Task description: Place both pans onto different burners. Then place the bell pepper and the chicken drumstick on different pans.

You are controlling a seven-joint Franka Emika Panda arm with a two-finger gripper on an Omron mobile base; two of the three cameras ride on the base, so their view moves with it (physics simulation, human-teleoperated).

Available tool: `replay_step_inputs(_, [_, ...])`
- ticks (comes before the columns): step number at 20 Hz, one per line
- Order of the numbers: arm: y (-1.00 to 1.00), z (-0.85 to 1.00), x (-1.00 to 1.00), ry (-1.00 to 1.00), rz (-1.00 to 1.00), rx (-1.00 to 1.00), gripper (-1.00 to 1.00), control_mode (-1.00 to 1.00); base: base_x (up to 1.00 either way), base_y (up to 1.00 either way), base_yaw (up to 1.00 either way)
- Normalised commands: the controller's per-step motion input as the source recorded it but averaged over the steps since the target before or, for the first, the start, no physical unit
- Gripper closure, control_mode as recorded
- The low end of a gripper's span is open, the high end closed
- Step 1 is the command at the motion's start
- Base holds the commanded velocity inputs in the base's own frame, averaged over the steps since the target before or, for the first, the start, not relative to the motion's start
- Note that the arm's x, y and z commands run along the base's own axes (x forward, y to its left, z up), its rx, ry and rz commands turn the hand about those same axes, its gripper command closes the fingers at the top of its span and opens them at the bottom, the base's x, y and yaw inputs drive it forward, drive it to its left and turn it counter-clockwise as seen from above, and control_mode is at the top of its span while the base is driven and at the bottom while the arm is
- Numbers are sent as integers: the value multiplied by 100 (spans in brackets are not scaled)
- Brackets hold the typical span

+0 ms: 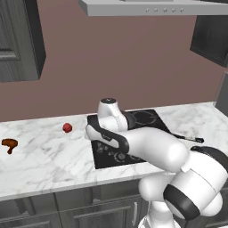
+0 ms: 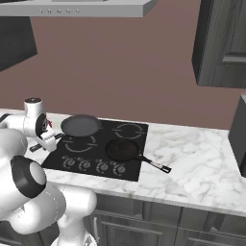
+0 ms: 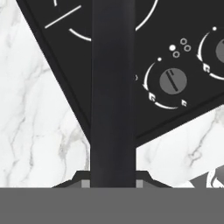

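I am seeing my fingers (image 2: 42, 142) clamping the long black handle (image 3: 112, 92) of the wide dark grey pan (image 2: 80, 125), sitting at the flat black glass cooktop's (image 2: 127, 170) ten o'clock.

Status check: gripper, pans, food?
Gripper shut on wide pan's handle. Wide pan at back-left burner, smaller pan on front-right. Bell pepper, drumstick on counter.

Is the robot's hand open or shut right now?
Shut on the wide pan's handle. In the hand view the black handle runs straight up from the hand, and the wide pan itself is out of frame.
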Motion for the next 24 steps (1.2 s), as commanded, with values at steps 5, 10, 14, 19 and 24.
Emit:
replay_step_inputs(5, [0,-12,10,0,-5,0,100,-100,0,0,0])
replay_step_inputs(10, [0,-8,8,1,-1,0,100,-100,0,0,0])
replay_step_inputs(14, [0,-8,5,5,-1,0,100,-100,0,0,0])
replay_step_inputs(19, [1,-16,2,6,-2,0,100,-100,0,0,0])
replay_step_inputs(24, [13,-22,14,3,0,0,100,-100,0,0,0])
